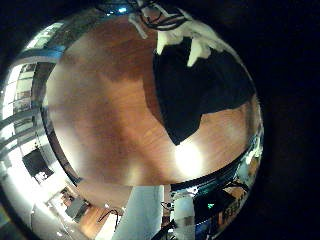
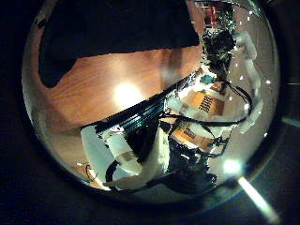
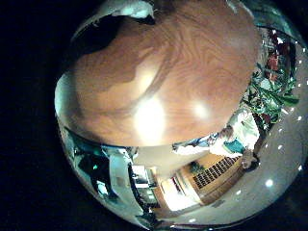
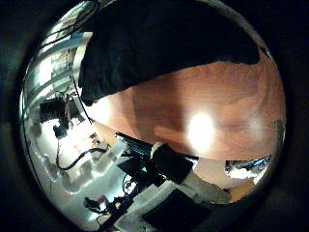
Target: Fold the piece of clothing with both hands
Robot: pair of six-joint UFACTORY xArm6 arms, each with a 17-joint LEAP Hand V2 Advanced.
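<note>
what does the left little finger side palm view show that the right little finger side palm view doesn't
Only the left little finger side palm view shows the dark piece of clothing plainly, held up above the wooden table, with a hand's white fingers at its edge. Only the right little finger side palm view shows a wide bare stretch of table filling the picture, with just a dark patch at its rim that I cannot identify. Both share the same wooden table with bright light glare on it.

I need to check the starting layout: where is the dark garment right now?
The dark garment is held up above the wooden table. In the left little finger side palm view it hangs from that hand's pale fingers.
</note>
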